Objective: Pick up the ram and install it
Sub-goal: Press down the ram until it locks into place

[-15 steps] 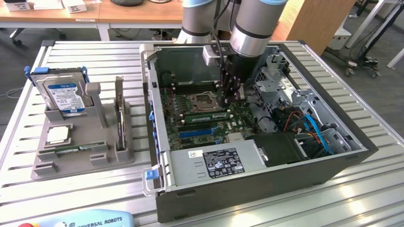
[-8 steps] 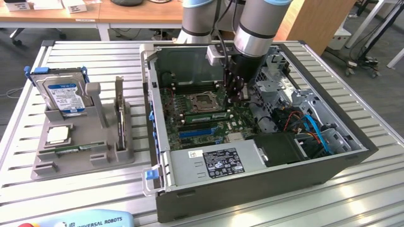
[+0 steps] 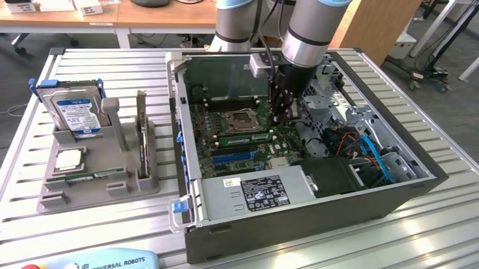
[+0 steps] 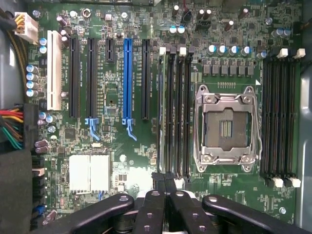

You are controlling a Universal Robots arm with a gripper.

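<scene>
Inside the open computer case (image 3: 187, 168), my gripper (image 3: 281, 119) hangs over the motherboard (image 4: 117, 161), beside the empty processor socket (image 4: 225, 127). Its black fingers (image 4: 156, 204) are pressed together with nothing visible between them. The tips (image 4: 165, 176) sit over one end of the bank of black memory slots (image 4: 178, 112). A thin green stick, apparently the ram (image 3: 243, 136), lies along these slots next to the socket. In the wrist view it appears edge-on in the outermost slot (image 4: 160, 117). Whether the fingertips touch it I cannot tell.
At the exterior view's left, a grey fixture (image 3: 97, 185) holds a hard drive (image 3: 75, 112), a square silver chip (image 3: 67, 159) and a green strip (image 3: 78, 177). In the case are a power supply (image 3: 258, 193), cables (image 3: 374, 154), expansion slots (image 4: 127, 78) and a second memory bank (image 4: 279, 112).
</scene>
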